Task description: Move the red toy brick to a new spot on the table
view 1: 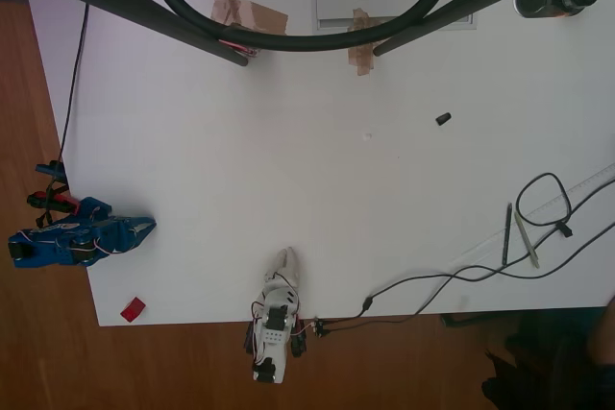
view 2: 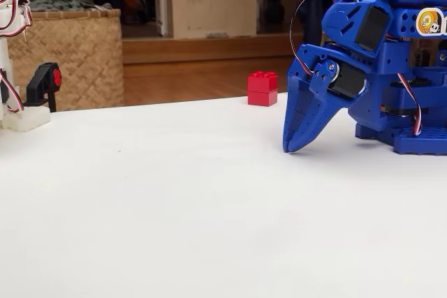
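Fixed view, near to far: bare white desk, then blue arm's tool w/ tips down at the desk, jaws together, gripping nothing. Beyond it the red brick sits at the desk's far edge, apart from the tool; overhead it's in a corner. Fits pre-pickup or post-placement alike; can't tell which.
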Tool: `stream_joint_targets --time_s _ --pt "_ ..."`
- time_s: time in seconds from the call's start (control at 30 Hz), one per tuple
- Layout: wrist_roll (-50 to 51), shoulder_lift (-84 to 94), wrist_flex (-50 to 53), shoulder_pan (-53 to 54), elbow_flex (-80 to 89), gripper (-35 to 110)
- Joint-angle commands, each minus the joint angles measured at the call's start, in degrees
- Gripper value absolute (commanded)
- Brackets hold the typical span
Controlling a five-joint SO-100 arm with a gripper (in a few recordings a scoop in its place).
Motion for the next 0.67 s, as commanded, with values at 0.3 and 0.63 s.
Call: stream_joint_targets --time_s 0.3,0.63 --pt "7.5 3.2 0.9 2.5 1.9 1" --pt "7.6 3.2 0.9 2.5 1.9 1"
